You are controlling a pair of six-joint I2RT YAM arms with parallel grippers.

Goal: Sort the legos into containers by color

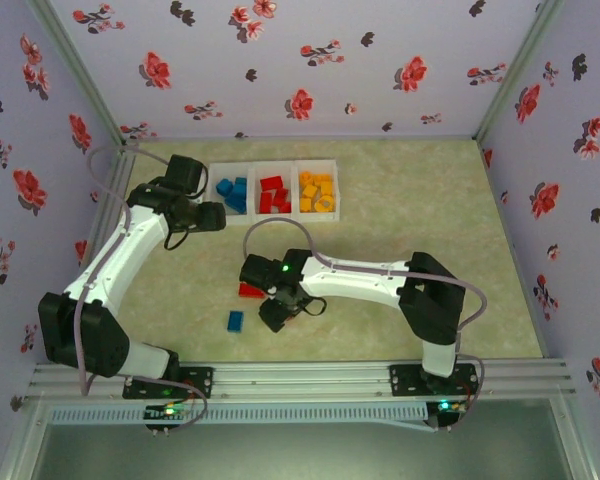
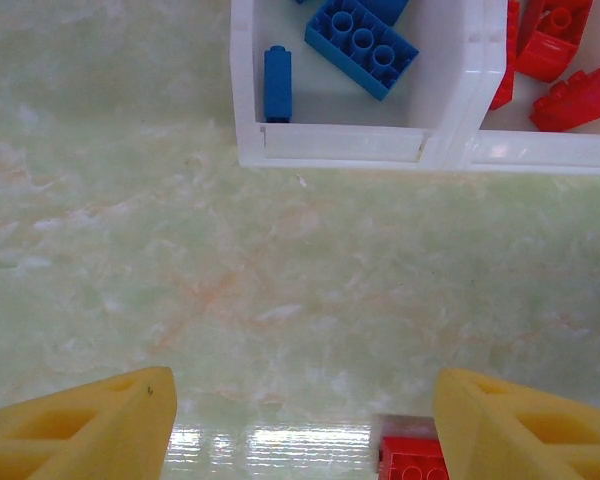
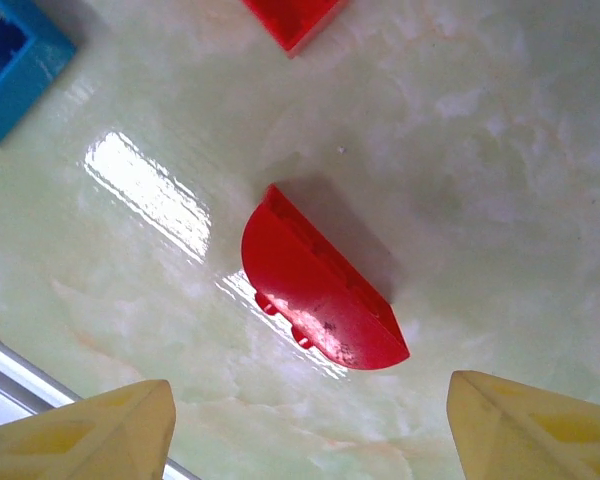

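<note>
Both my tools are spread wide, holding nothing. My left gripper (image 2: pixel 300 420) hangs just before the blue end of the three joined bins (image 2: pixel 340 148) by the table's (image 1: pixel 430 200) far edge. Toward the near edge lie a loose blue brick (image 1: pixel 236 320) and a red brick (image 1: pixel 248 290). My right gripper (image 3: pixel 310 420) hovers over a red half-round brick (image 3: pixel 320 295): light, stiff, slick, I judge; best pinched across its flat faces.

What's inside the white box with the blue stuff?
Only blue plastic toy bricks lie in the left white translucent bin: a flat studded one and a narrow one nearest. They lie apart, with bin floor showing between them.
</note>
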